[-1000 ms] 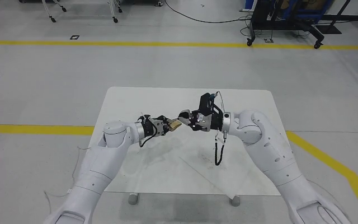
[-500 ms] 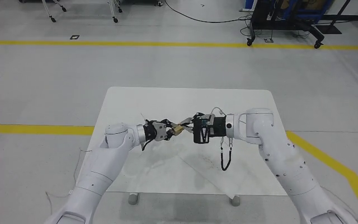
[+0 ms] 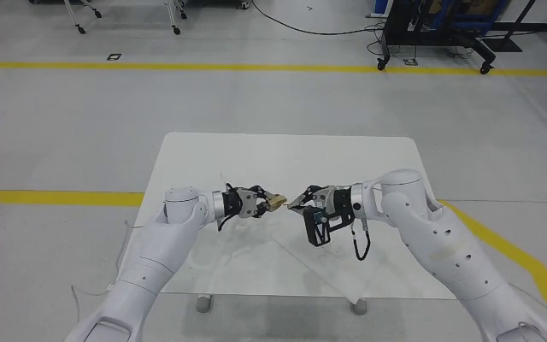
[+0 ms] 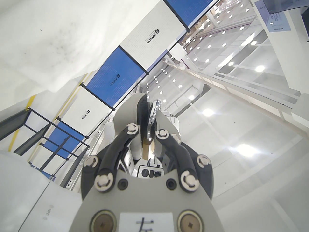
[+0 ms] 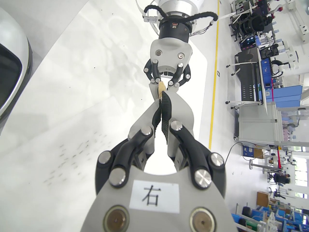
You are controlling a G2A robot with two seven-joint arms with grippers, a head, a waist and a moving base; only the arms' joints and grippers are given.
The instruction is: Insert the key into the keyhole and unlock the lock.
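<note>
A small brass padlock (image 3: pixel 275 202) with a silver shackle (image 4: pixel 153 112) hangs above the middle of the white table (image 3: pixel 256 154). My left gripper (image 3: pixel 267 201) is shut on it. The left wrist view has the brass body (image 4: pixel 146 147) wedged between the fingers and the shackle poking past the tips. My right gripper (image 3: pixel 295 204) faces the lock from the other side with a small gap between them. Its fingers are shut, pads pressed together (image 5: pixel 161 100), pointing at the lock (image 5: pixel 161 88). Whether a key sits between the pads is hidden.
Both grippers hover over the table's centre, which bears faint scuff marks (image 5: pixel 72 155). A black cable loop (image 3: pixel 363 244) dangles from the right wrist. Bare tabletop lies on all sides, and the front edge (image 3: pixel 282 295) is near the arms.
The right wrist has rolled over, its camera swinging from above to below, and the right gripper has drawn back to the right, away from the lock. The left gripper shifted a few centimetres to the right and toward the front.
</note>
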